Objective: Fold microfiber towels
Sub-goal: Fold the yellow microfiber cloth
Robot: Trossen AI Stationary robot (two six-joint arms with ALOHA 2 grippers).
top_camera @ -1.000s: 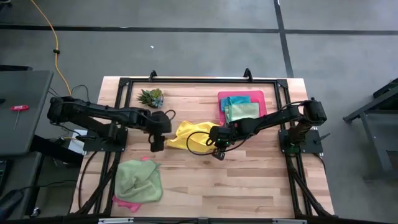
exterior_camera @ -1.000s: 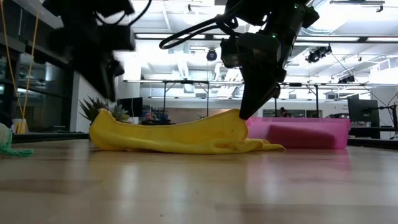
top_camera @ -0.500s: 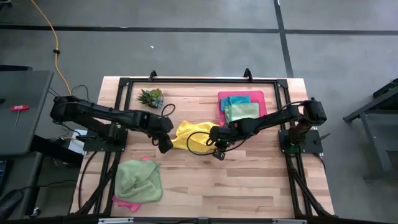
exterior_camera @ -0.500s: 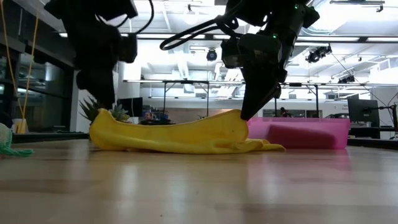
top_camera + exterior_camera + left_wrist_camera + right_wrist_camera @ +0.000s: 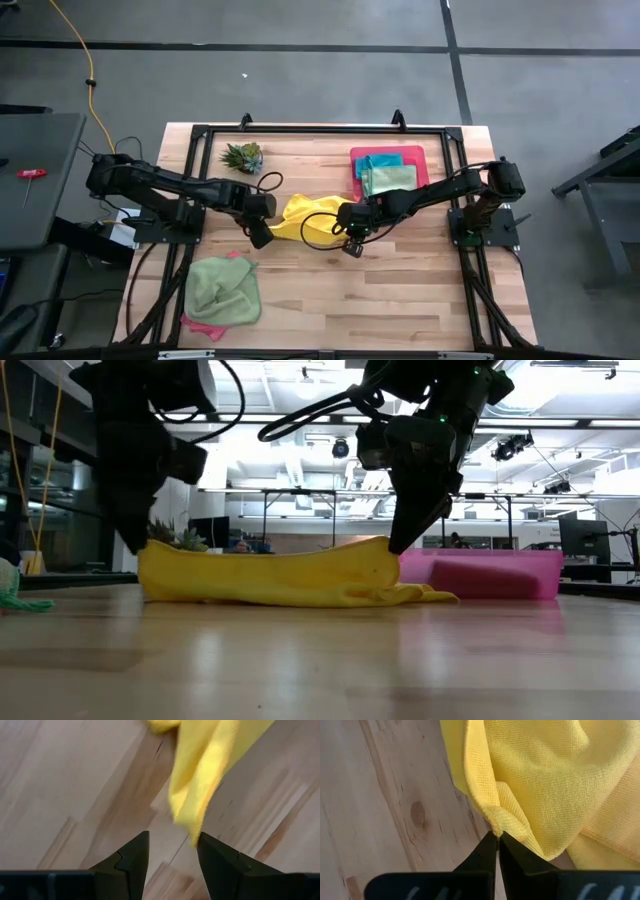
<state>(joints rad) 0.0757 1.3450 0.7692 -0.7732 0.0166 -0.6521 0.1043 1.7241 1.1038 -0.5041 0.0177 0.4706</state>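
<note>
Lying mid-table, the yellow towel [image 5: 305, 216] is pinched at one edge by the right gripper [image 5: 497, 839], jaws closed on it, while the left gripper [image 5: 172, 851], fingers apart, straddles its opposite corner; the pink tray [image 5: 421, 160] sits beyond

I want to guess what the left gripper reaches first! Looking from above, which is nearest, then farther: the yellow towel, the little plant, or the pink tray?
From the left gripper:
1. Yellow towel, right beside it.
2. Plant, toward the table's back edge.
3. Pink tray, far across on the right arm's side.
</note>
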